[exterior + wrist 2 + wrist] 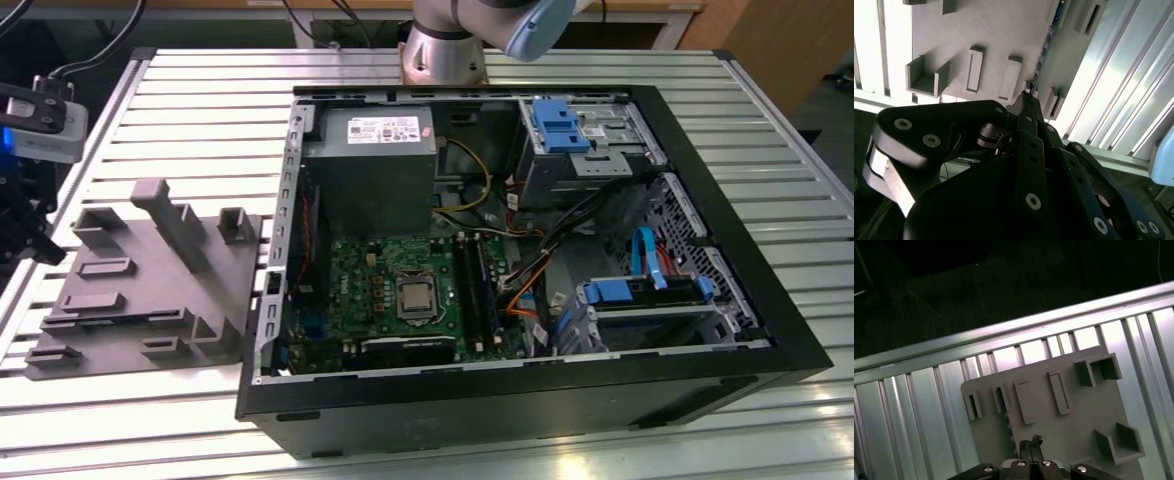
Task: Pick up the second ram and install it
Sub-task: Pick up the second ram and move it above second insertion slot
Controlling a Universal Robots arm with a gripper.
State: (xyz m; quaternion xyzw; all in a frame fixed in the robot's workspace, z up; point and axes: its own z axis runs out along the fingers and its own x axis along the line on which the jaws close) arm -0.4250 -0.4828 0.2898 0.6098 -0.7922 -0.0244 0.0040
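Slatted aluminium table, ribbed and shiny. On it lies an open black tower case, side panel off. Inside the case is a grey metal power supply with a white sticker, print too small to read. There is also a green motherboard and blue plastic drive caddies; a cable tangle covers the space between them. The arm shows its grey base behind the case, upper part cut off by the frame. A grey moulded tray sits on the table to the exterior view's left of the case: matte, with upright posts and small slot holders. The gripper is black, made of jointed links with screw heads, and hangs above the tray with fingertips pressed together. The second ram stands on edge in the tray's holders, a thin dark strip; it is not clamped. Its chips and labels can't be made out, and its near end is hidden behind the gripper tips. In the first wrist view the gripper covers part of the second ram.
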